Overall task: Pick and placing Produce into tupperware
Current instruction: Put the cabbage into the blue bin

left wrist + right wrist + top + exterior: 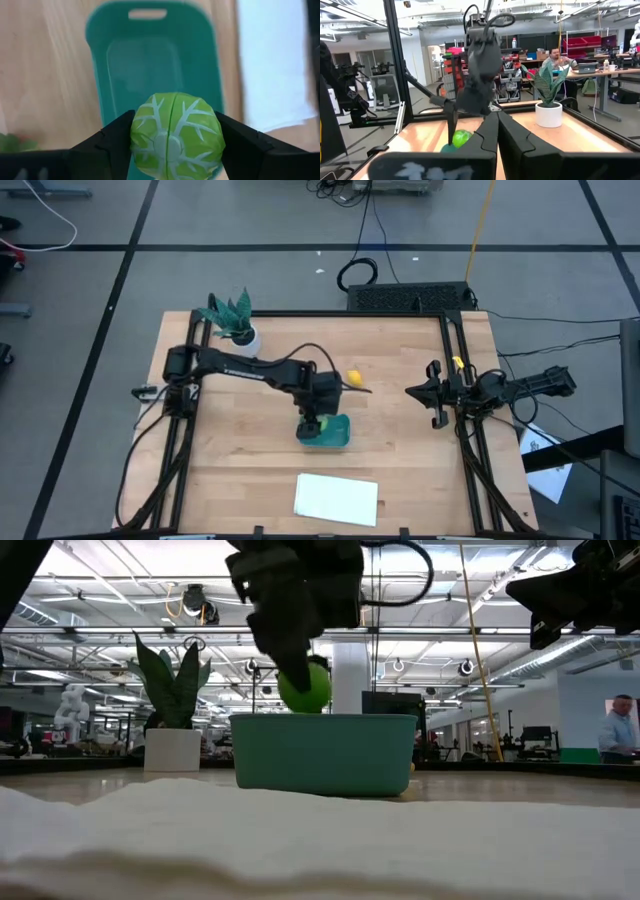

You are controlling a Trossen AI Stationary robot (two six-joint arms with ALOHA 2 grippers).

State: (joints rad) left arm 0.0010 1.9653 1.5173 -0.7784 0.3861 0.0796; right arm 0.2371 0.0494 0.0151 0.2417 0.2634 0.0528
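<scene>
Little risk lies in release: the left gripper [175, 150], fingers grasping the light-green produce [176, 135] over the tupperware [152, 65], would drop it inside.

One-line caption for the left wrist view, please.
Left gripper holds the round light-green produce above the open teal tupperware on the wooden table.

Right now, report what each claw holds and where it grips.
Left claw pinches the round light-green produce by its opposite sides, above the tupperware. Right claw holds nothing.
</scene>
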